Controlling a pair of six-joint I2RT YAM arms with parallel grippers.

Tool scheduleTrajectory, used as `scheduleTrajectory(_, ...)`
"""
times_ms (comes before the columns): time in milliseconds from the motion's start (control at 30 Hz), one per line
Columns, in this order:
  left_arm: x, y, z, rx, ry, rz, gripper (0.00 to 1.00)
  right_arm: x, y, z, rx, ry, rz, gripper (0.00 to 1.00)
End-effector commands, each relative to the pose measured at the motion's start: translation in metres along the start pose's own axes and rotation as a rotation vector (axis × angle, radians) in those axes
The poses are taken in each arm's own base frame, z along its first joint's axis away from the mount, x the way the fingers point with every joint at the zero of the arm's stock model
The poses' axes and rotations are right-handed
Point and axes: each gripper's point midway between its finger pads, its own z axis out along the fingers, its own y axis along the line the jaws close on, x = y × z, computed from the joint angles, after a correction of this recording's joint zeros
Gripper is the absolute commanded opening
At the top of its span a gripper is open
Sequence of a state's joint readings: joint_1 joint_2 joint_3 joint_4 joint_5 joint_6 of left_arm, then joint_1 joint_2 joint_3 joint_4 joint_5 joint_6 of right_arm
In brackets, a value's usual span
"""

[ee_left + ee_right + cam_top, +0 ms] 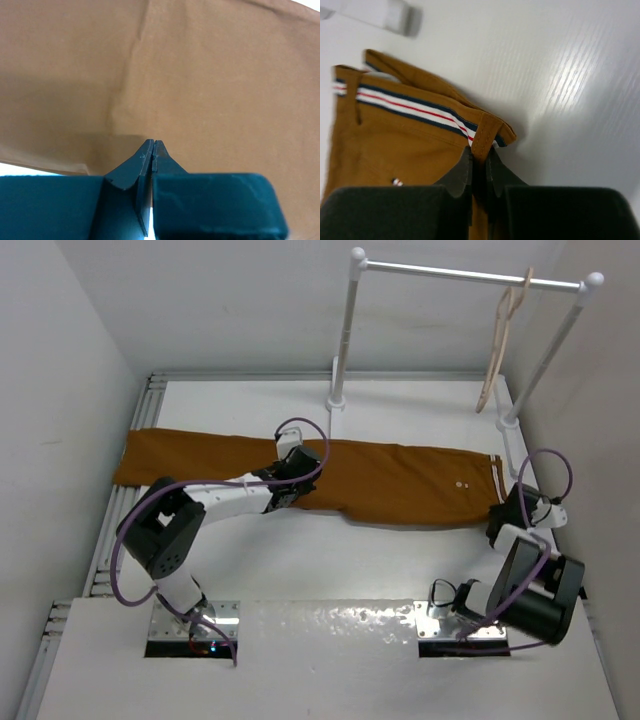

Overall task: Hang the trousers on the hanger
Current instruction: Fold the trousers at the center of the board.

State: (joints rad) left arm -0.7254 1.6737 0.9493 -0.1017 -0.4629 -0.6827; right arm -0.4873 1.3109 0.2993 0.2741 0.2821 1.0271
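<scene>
The rust-brown trousers [390,480] lie flat across the table, legs to the left and waistband to the right. My left gripper [291,478] is over their middle. In the left wrist view its jaws are pressed together with the tips [152,143] on the creased cloth [210,85]. My right gripper [505,510] is at the waistband end. In the right wrist view it [479,157] is shut on a brown belt loop [485,132] beside the striped trim [405,105]. The pale beige hanger [497,340] hangs from the rail at the back right.
The white clothes rail [450,273] stands at the back on two posts [345,340] with feet on the table. Grey walls close in on both sides. A metal rail [125,480] runs along the table's left edge.
</scene>
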Motion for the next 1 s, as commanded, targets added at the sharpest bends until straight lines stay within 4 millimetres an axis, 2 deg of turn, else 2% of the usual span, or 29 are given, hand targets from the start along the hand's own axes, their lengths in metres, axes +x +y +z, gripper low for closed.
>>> scheduleTrajectory(0,-0.016,-0.006,-0.003,0.009,-0.051,-0.007,0.00,0.007,0.019,-0.025,-0.135,0.047,-0.022,0.00)
scheduleTrajectory(33,-0.018,-0.006,-0.004,0.012,-0.059,-0.012,0.00,0.005,0.019,-0.033,-0.153,0.039,-0.031,0.00)
scheduleTrajectory(67,-0.021,-0.007,-0.006,0.016,-0.068,-0.015,0.00,-0.012,0.036,-0.050,-0.241,-0.020,-0.038,0.00)
scheduleTrajectory(167,-0.028,-0.009,-0.007,0.023,-0.089,-0.009,0.00,-0.022,0.056,-0.082,-0.352,-0.019,-0.108,0.00)
scheduleTrajectory(200,-0.024,-0.011,-0.005,0.029,-0.077,-0.004,0.00,-0.024,0.065,-0.097,-0.368,0.029,-0.179,0.00)
scheduleTrajectory(233,-0.022,-0.011,-0.004,0.031,-0.071,-0.007,0.00,-0.025,0.072,-0.102,-0.398,0.037,-0.206,0.00)
scheduleTrajectory(300,-0.013,-0.008,0.001,0.020,-0.050,-0.004,0.00,-0.021,0.095,-0.123,-0.534,0.080,-0.257,0.00)
scheduleTrajectory(400,0.004,0.001,0.004,0.015,-0.027,-0.005,0.00,-0.042,0.117,-0.155,-0.604,0.057,-0.309,0.00)
scheduleTrajectory(433,0.010,0.005,0.005,0.010,-0.015,-0.003,0.00,-0.053,0.134,-0.177,-0.664,0.057,-0.335,0.00)
scheduleTrajectory(500,0.021,0.003,0.010,0.039,0.001,-0.013,0.00,-0.062,0.155,-0.202,-0.756,0.062,-0.339,0.00)
scheduleTrajectory(533,0.025,0.003,0.010,0.041,0.011,-0.015,0.00,-0.067,0.174,-0.224,-0.839,0.080,-0.339,0.00)
scheduleTrajectory(600,0.036,0.003,0.010,0.037,0.026,0.001,0.00,-0.068,0.192,-0.245,-0.924,0.105,-0.337,0.00)
scheduleTrajectory(767,0.051,0.009,0.006,0.035,0.038,0.024,0.00,-0.107,0.232,-0.290,-1.038,0.033,-0.290,0.00)
scheduleTrajectory(800,0.055,0.006,0.005,0.050,0.053,0.019,0.00,-0.118,0.244,-0.305,-1.085,0.012,-0.287,0.00)
scheduleTrajectory(833,0.061,0.005,0.004,0.063,0.068,0.021,0.00,-0.120,0.251,-0.312,-1.110,0.033,-0.273,0.00)
scheduleTrajectory(867,0.069,-0.001,0.002,0.091,0.075,0.025,0.00,-0.118,0.257,-0.309,-1.118,0.067,-0.272,0.00)
scheduleTrajectory(933,0.081,-0.016,-0.003,0.144,0.109,0.018,0.00,-0.113,0.267,-0.319,-1.164,0.076,-0.291,0.00)
scheduleTrajectory(967,0.087,-0.035,-0.010,0.200,0.113,0.026,0.00,-0.100,0.273,-0.321,-1.179,0.106,-0.321,0.00)
